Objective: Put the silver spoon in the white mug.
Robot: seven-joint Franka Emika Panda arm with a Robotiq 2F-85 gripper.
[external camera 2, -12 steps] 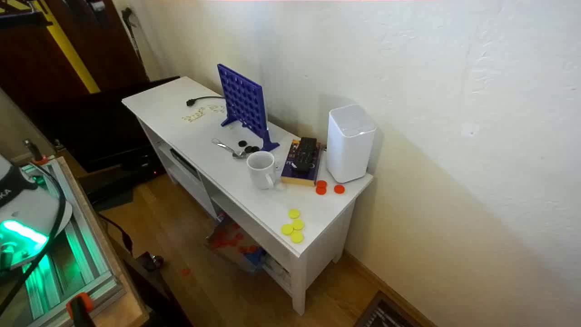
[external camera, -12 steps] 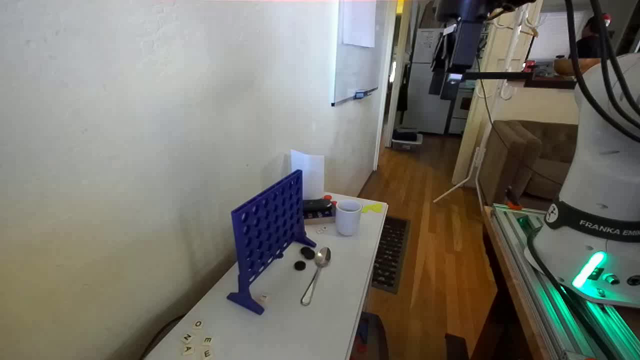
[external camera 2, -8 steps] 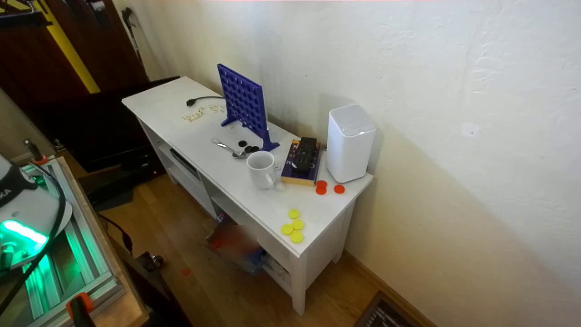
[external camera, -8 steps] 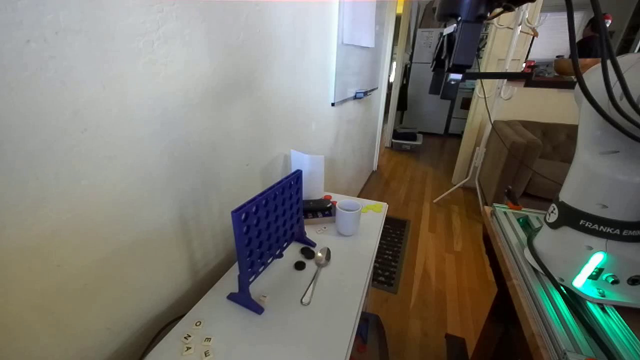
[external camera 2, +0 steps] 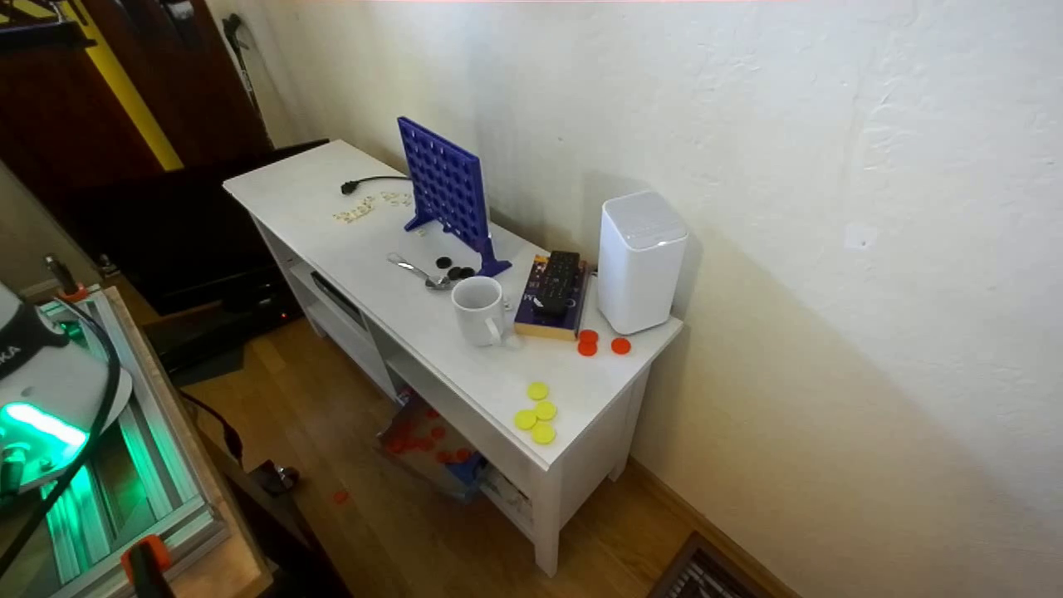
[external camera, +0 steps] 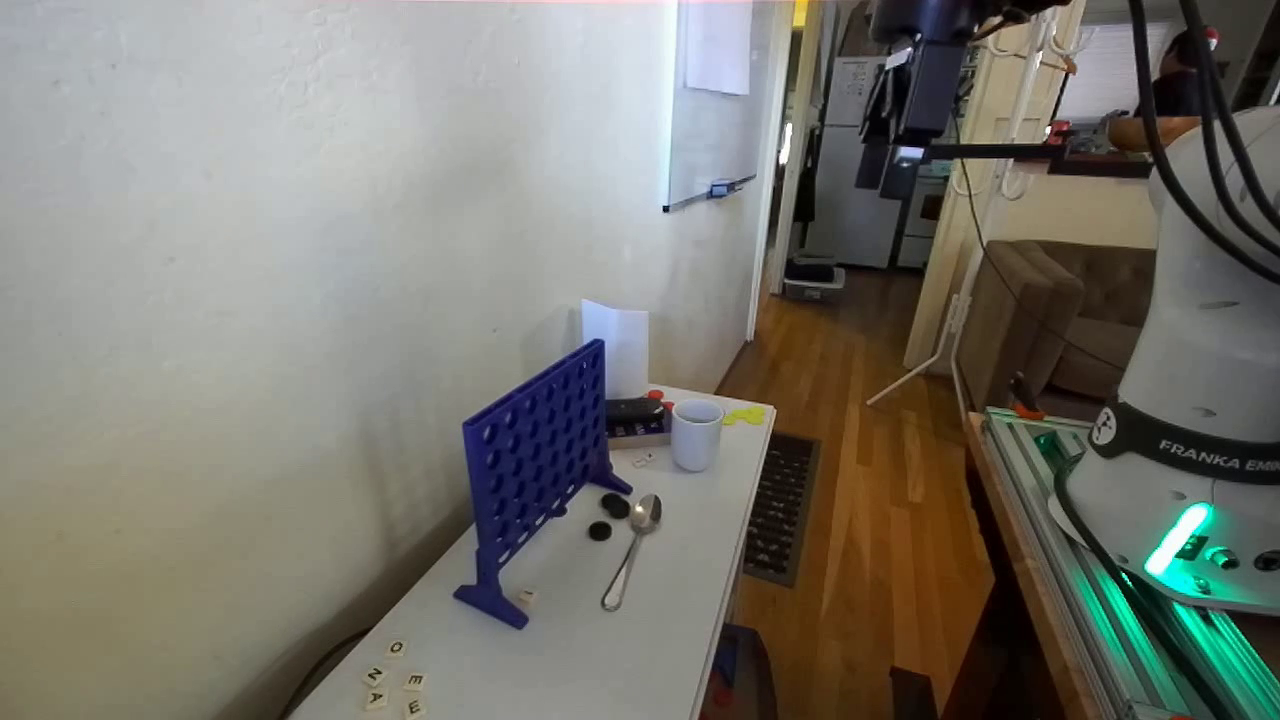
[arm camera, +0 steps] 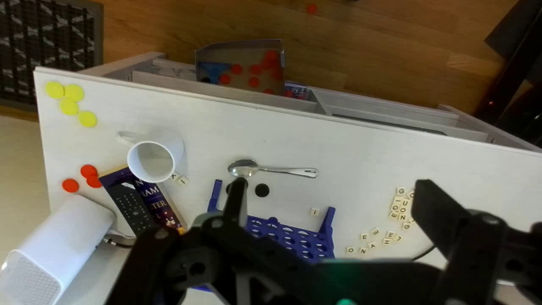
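The white table [arm camera: 360, 148] spreads below the gripper [arm camera: 331, 185], whose two fingers stand wide apart. On it, the white mug [external camera 2: 476, 321] stands upright. Near the mug lies the silver spoon [arm camera: 271, 169], flat on the same table, well below the gripper and apart from both fingers.

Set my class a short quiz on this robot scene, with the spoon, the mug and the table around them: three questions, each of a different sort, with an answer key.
1. Count: how many yellow discs lie on the table?
2. True or false: the silver spoon lies with its bowl end nearer the white mug than its handle end.
3. Choose one. The hand is:
a) shut on the silver spoon
b) open, holding nothing
c) resting inside the white mug

Key: 1: four. 2: true. 3: b.
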